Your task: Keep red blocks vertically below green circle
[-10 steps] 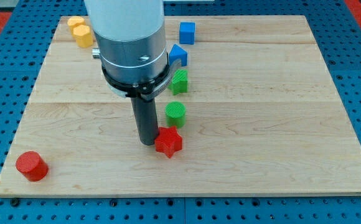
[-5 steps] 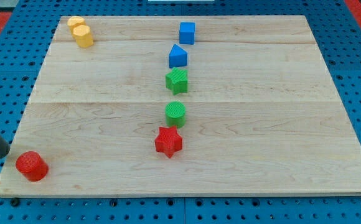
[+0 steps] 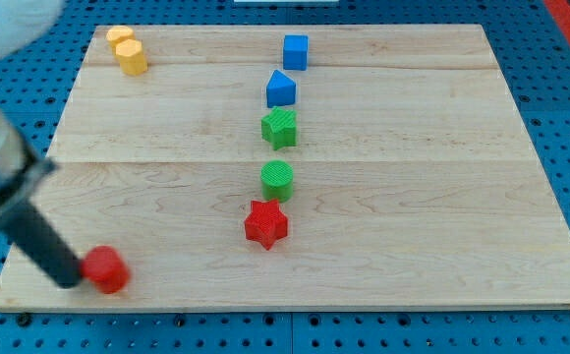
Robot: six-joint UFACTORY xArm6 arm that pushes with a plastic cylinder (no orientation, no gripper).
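The green circle [image 3: 277, 180] lies near the board's middle. The red star [image 3: 265, 225] sits just below it, slightly to the left. The red cylinder [image 3: 106, 269] is near the board's bottom left edge. My tip [image 3: 69, 280] touches the red cylinder's left side, with the rod slanting up to the view's left.
A green star [image 3: 279, 128], a blue triangular block [image 3: 281, 88] and a blue cube [image 3: 296, 51] line up above the green circle. Two yellow blocks [image 3: 127, 51] sit at the top left. The wooden board [image 3: 442, 197] rests on a blue pegboard.
My tip left the red star, swung to the board's bottom left and pushed the red cylinder to the right. The red star has not moved.
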